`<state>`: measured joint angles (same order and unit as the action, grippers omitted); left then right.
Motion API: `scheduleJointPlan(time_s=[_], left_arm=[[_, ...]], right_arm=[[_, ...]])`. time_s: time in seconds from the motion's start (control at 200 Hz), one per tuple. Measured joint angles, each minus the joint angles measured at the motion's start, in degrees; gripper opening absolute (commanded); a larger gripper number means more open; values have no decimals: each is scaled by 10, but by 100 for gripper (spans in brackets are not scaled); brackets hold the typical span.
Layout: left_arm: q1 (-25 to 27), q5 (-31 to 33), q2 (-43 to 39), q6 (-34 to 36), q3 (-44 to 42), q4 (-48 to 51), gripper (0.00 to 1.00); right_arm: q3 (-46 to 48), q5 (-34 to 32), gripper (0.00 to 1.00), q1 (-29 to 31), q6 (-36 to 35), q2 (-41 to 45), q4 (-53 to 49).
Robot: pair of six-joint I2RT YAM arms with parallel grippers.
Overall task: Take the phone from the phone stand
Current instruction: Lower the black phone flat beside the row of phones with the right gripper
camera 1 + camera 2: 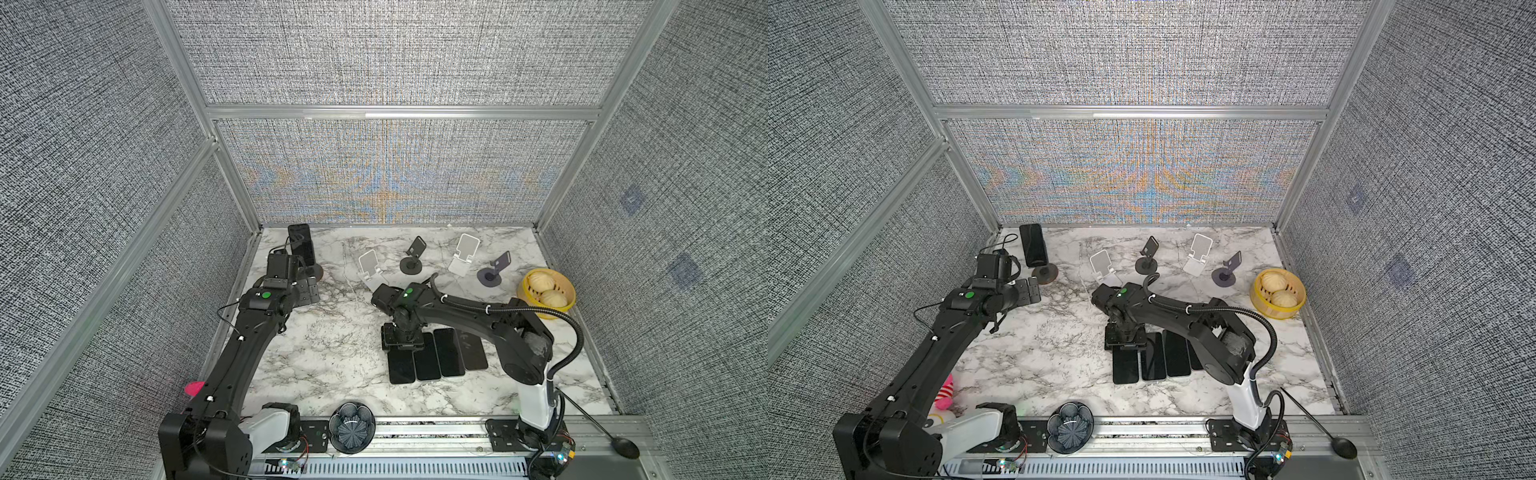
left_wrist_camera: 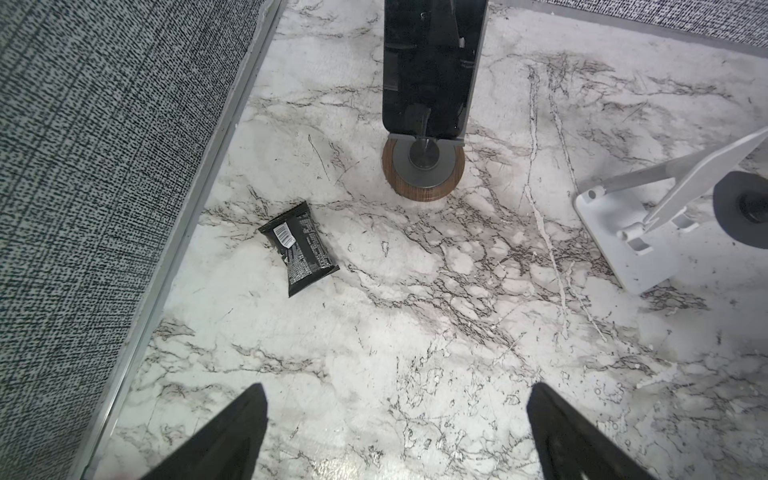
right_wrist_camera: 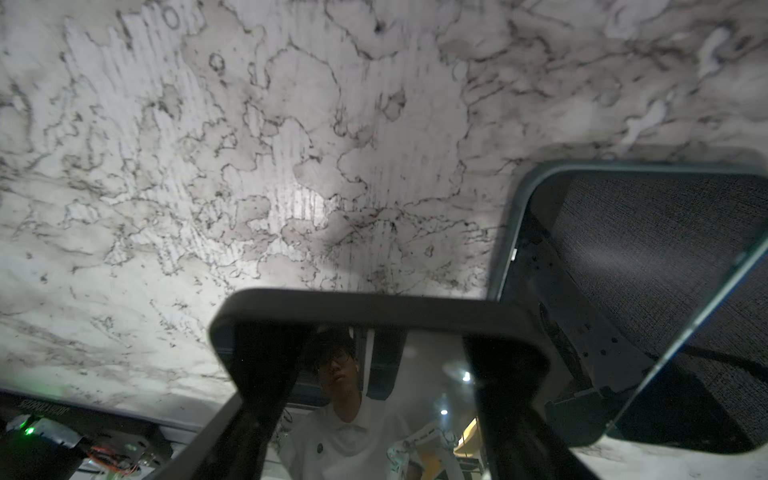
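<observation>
Left wrist view is showing the phone (image 2: 432, 62) leaning in the phone stand (image 2: 424, 170) on the counter (image 2: 415, 311), the left pincer (image 2: 397, 388) gaping wide, near but apart. The right pincer (image 3: 374, 399) is hanging half-spread over a flat phone (image 3: 374, 309); grip unclear.

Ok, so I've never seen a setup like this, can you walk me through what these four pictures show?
Two black robot arms work over a marble table. Two pictures look down from above, nearly the same view; two come from cameras on the arms' wrists. At the back left, a phone leans on a stand with a round wooden base; the left gripper faces it, open and empty. Four other stands are empty. Four phones lie flat in a row; the right gripper straddles the end phone, though whether it is clamped I cannot tell. There is also a yellow basket of buns and a small black snack packet.
</observation>
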<state>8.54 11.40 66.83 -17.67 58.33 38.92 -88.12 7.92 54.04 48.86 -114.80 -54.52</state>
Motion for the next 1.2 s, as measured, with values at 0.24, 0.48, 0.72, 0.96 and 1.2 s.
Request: scheduleJointPlan(time_s=[0.24, 0.48, 0.72, 0.96, 1.2], left_arm=[[-1, 0, 1, 0, 0, 0, 99], [-1, 0, 1, 0, 0, 0, 99], [-1, 0, 1, 0, 0, 0, 99], [-2, 0, 1, 0, 0, 0, 99], [-2, -7, 2, 0, 0, -1, 99]], right_arm=[[-1, 0, 46, 1, 0, -18, 8], [-5, 0, 49, 0, -7, -31, 22], [-4, -1, 53, 0, -9, -39, 25], [1, -6, 57, 0, -11, -45, 25], [2, -14, 69, 1, -11, -48, 25]])
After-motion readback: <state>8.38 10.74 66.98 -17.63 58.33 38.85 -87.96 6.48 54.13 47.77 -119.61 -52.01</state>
